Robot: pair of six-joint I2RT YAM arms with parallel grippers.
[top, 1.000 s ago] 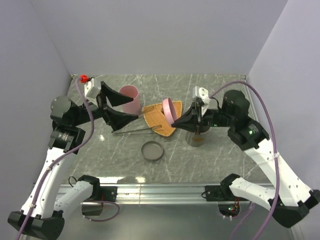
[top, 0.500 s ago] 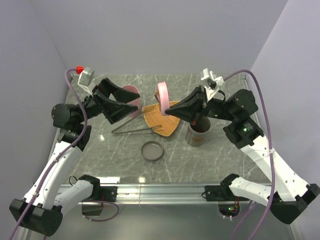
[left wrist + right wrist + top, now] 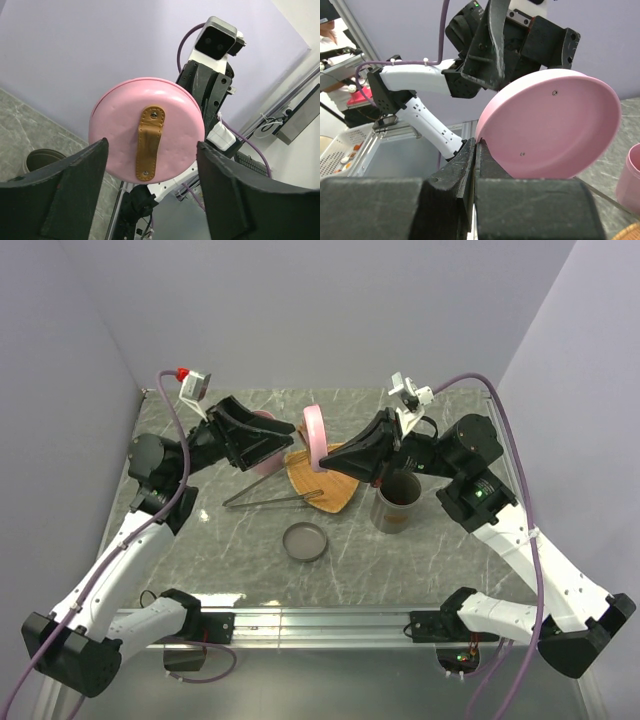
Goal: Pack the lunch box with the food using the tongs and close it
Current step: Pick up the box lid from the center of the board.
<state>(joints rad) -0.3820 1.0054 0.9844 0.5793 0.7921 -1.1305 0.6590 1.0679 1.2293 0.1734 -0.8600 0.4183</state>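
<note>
Top external view: the right jaws are clamped together on the rim of a round pink lid with a brown leather strap [image 3: 313, 435], holding it on edge in the air. The left jaws stand wide apart just beside it, facing its strapped side. From the left wrist, the round pink lid [image 3: 120, 130] is framed between the two black fingers [image 3: 60, 200]; I cannot tell whether they touch it. From the right wrist, its plain inner face [image 3: 555, 125] rises from the shut jaws, and a pink cylindrical container [image 3: 630, 172] stands lower right of them.

Long thin dark metal tongs [image 3: 265, 502] lie flat on the grey marble bench [image 3: 230, 560] beneath both sets of jaws. Their joined end is under the left jaws and their tips are on an orange rounded-triangle plate [image 3: 335, 495]. A dark cylindrical pot [image 3: 397, 505] stands behind the right jaws, under that arm. A dark round disc [image 3: 304, 541] lies well below both jaws, toward the arm bases.
</note>
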